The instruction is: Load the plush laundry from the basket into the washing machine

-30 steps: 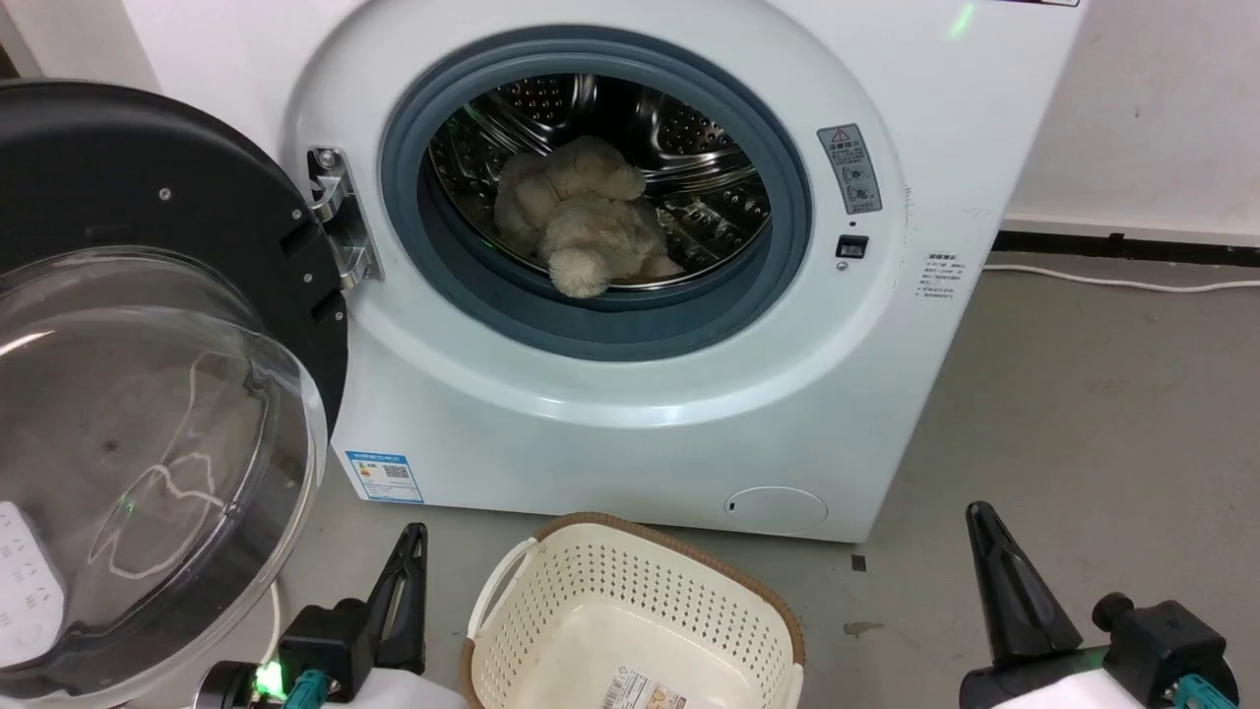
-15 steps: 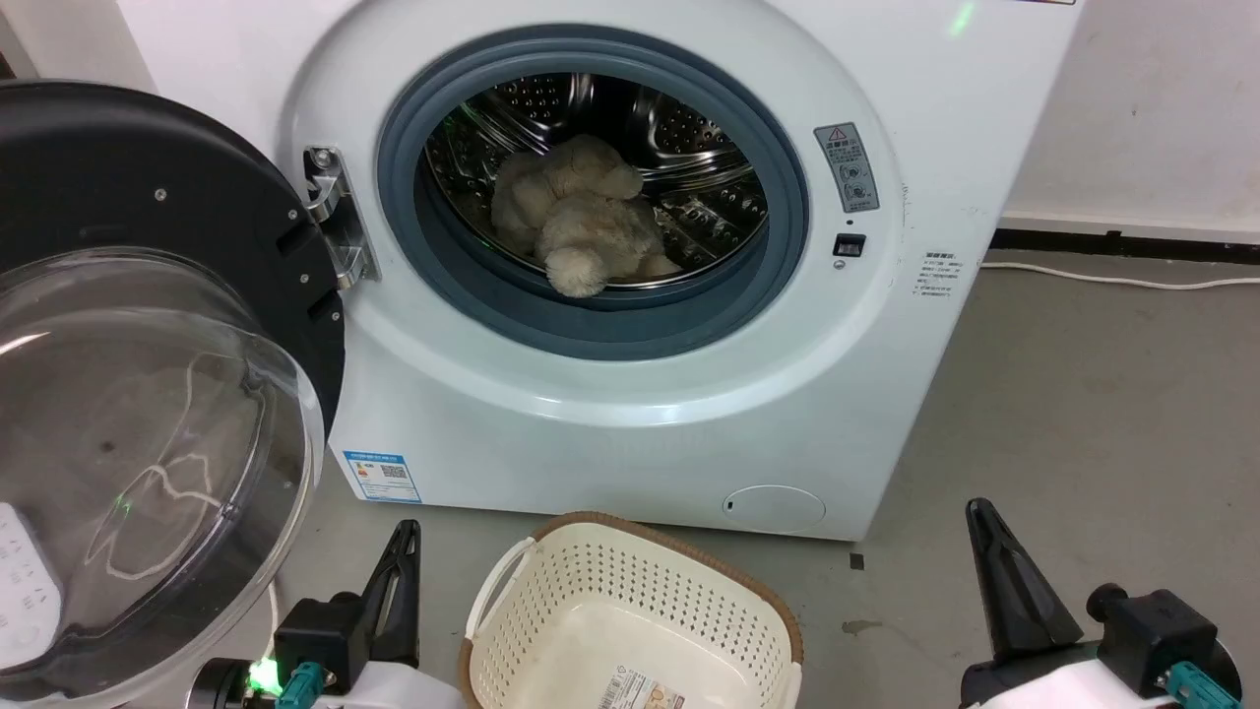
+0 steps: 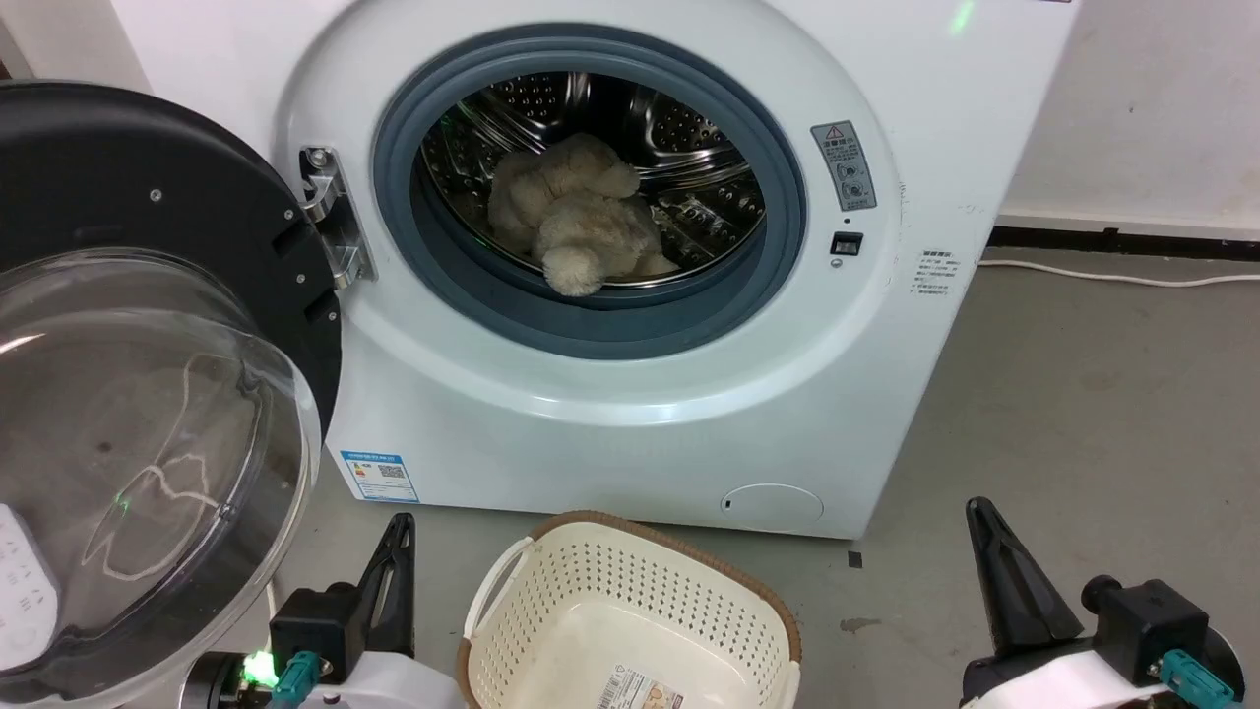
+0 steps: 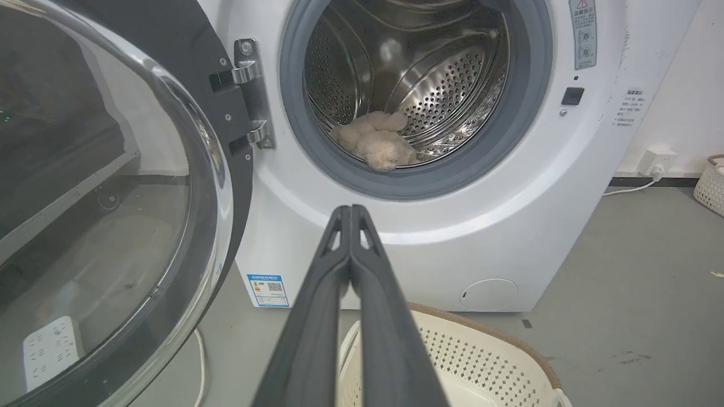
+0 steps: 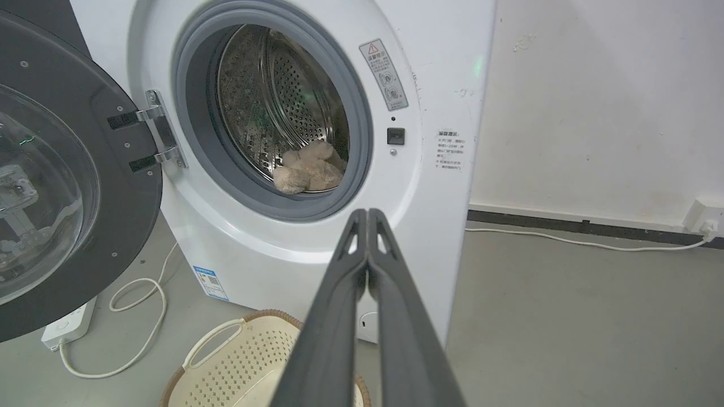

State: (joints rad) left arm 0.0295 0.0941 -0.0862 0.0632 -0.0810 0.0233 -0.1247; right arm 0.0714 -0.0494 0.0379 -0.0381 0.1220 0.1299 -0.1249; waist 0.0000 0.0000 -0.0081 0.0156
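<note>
The beige plush laundry (image 3: 576, 219) lies inside the steel drum of the white washing machine (image 3: 630, 433), close behind the grey port ring; the wrist views show the plush (image 4: 376, 142) (image 5: 308, 168) too. The door (image 3: 148, 374) stands swung open at the left. On the floor in front sits the cream basket (image 3: 630, 630), holding just the label on its floor. My left gripper (image 3: 399, 527) is shut and empty, low beside the basket's left handle. My right gripper (image 3: 976, 512) is shut and empty, well right of the basket.
A white power strip (image 4: 51, 350) and its cable (image 5: 141, 316) lie on the floor under the open door. Another white cable (image 3: 1122, 281) runs along the wall's base at the right. Bare grey floor spreads to the right of the machine.
The whole head view has shifted slightly, so the camera has moved. Both grippers sit at almost the same place in the picture. Plush, basket and door are unchanged.
</note>
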